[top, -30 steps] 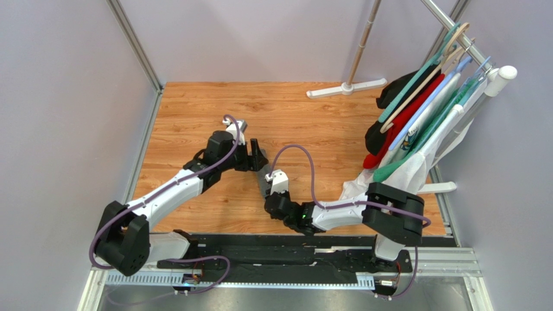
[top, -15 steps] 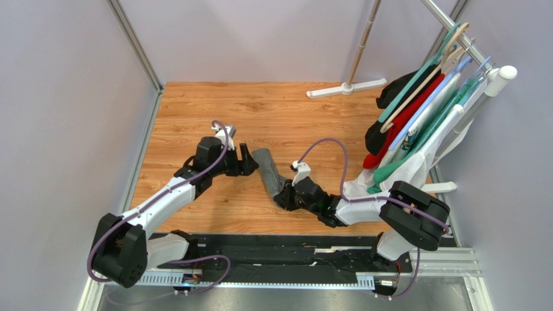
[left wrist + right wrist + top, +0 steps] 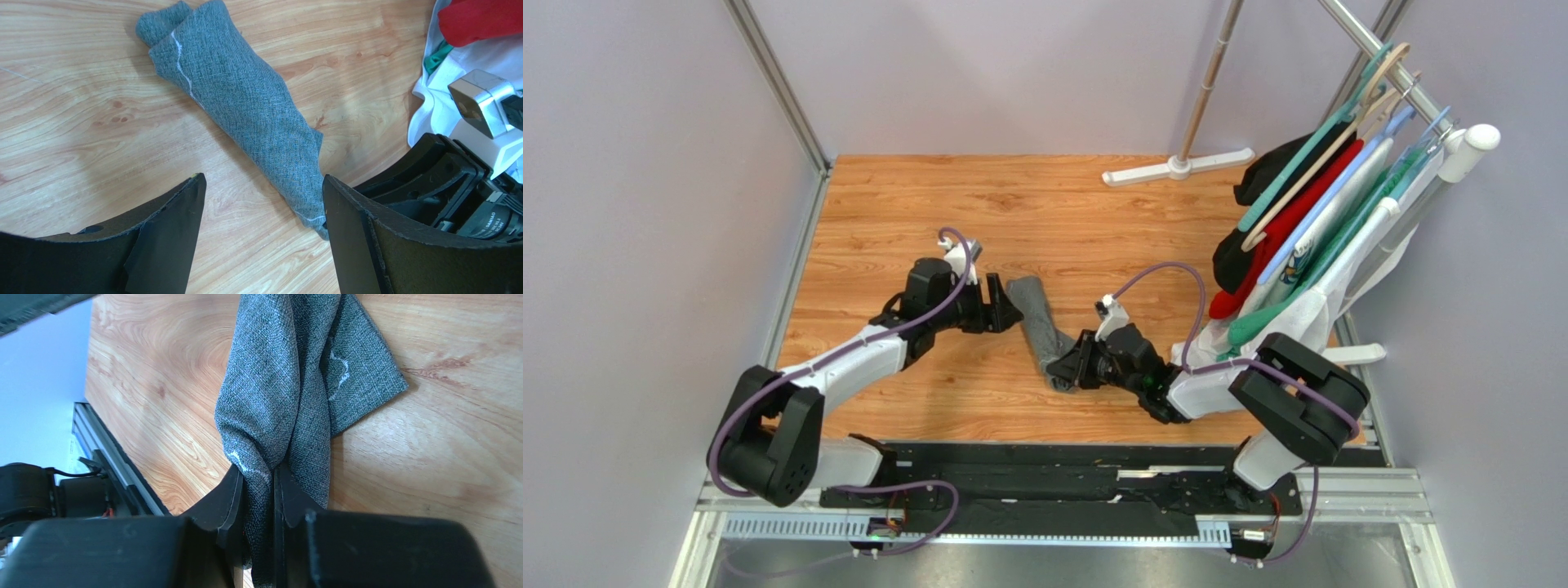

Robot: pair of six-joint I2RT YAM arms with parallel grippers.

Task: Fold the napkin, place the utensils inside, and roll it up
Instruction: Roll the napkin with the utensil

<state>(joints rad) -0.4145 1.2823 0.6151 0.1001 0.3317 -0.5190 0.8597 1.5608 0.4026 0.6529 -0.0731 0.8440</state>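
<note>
Napkin [image 3: 245, 116]: mottled dark blue-grey, fine woven fleck, one thin pale stitched line along the edge. Worktop [image 3: 891, 208]: warm orange-brown, wood-grain planks with darker knots. Left gripper [image 3: 263, 184] and right gripper [image 3: 259, 474]: matte black. Arm links [image 3: 848, 359] white, joints black; cables [image 3: 1163, 267] purple. By the worktop's right edge: red garment [image 3: 1290, 227], black garment [image 3: 1263, 172], white cloth [image 3: 1296, 328], teal hangers [image 3: 1257, 325]. Rail [image 3: 1075, 478] along the near edge: black.
</note>
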